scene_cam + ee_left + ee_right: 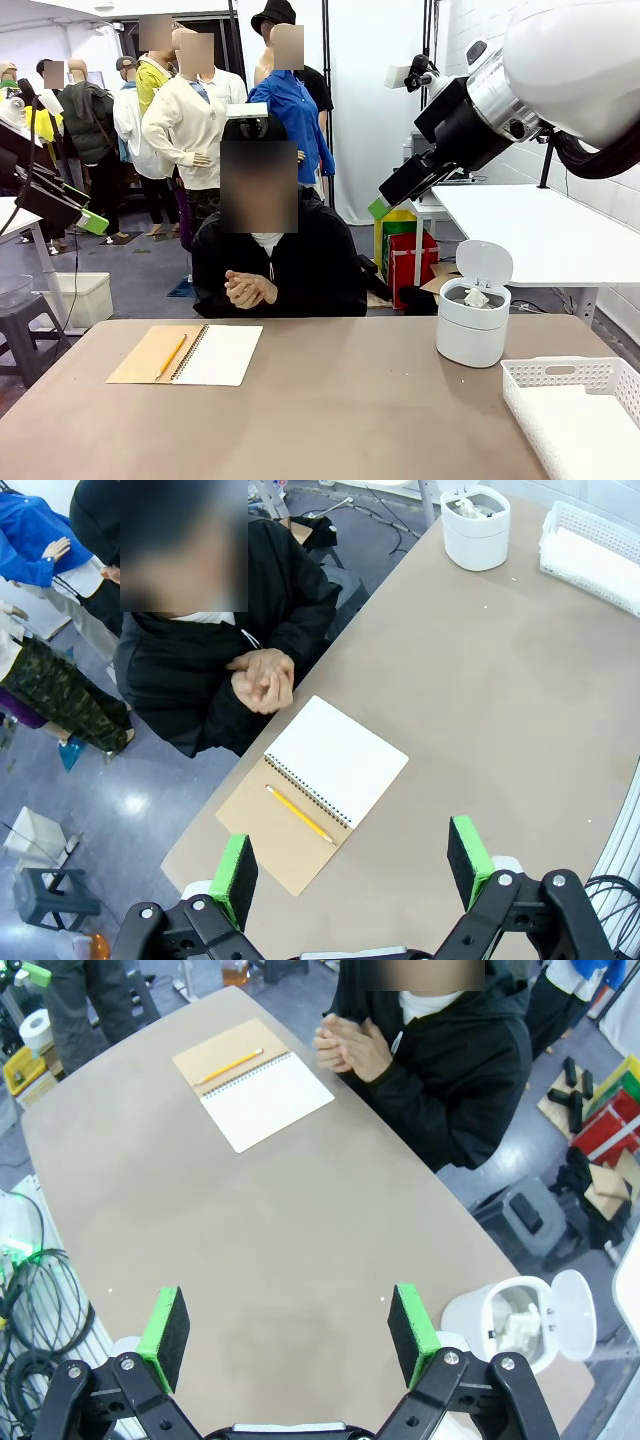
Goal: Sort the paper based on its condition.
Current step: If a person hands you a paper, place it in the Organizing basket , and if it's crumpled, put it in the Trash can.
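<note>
Both of your pincers are spread and hold nothing: the left pincer point(350, 852) faces the open notebook point(335, 760), the right pincer point(288, 1322) hangs over bare tabletop point(250, 1220). 1 crumpled paper ball point(514, 1326) sits inside the open-lidded white bin point(460, 1322) near the tabletop's edge.

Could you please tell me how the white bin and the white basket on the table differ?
The bin is round with solid walls; the basket is rectangular with slotted walls. The bin stands taller; the basket is low and wide. The bin has a lid, flipped up, over crumpled paper; the basket has none. Both are white, on the robot's right.
</note>
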Motion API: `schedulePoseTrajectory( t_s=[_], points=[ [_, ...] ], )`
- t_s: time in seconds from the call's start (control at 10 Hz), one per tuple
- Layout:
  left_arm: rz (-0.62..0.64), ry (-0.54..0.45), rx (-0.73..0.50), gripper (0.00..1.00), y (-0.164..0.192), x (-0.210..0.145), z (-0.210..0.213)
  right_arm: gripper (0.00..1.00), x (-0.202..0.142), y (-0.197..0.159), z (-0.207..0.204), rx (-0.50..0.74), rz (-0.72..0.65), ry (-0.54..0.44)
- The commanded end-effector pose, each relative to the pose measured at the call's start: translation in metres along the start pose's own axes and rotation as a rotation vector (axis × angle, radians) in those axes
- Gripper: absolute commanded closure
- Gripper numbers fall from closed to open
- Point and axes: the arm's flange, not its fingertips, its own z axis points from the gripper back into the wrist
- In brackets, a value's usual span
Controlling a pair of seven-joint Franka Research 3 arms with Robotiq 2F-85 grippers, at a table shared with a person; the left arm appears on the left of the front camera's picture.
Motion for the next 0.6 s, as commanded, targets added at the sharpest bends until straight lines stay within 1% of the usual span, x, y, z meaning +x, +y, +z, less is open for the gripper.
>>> schedulePoseTrajectory(
  t_s=[0.0, 0.5],
  points=[
    [0.005, -0.001, 0.007, 0.0, -0.0003, 0.0001, 0.0006, 0.0, 0.0001, 0.0002, -0.0007, 0.001, 0.001, 0.001],
    [0.005, -0.001, 0.007, 0.0, -0.0003, 0.0001, 0.0006, 0.0, 0.0001, 0.0002, -0.0007, 0.001, 0.001, 0.001]
  ],
)
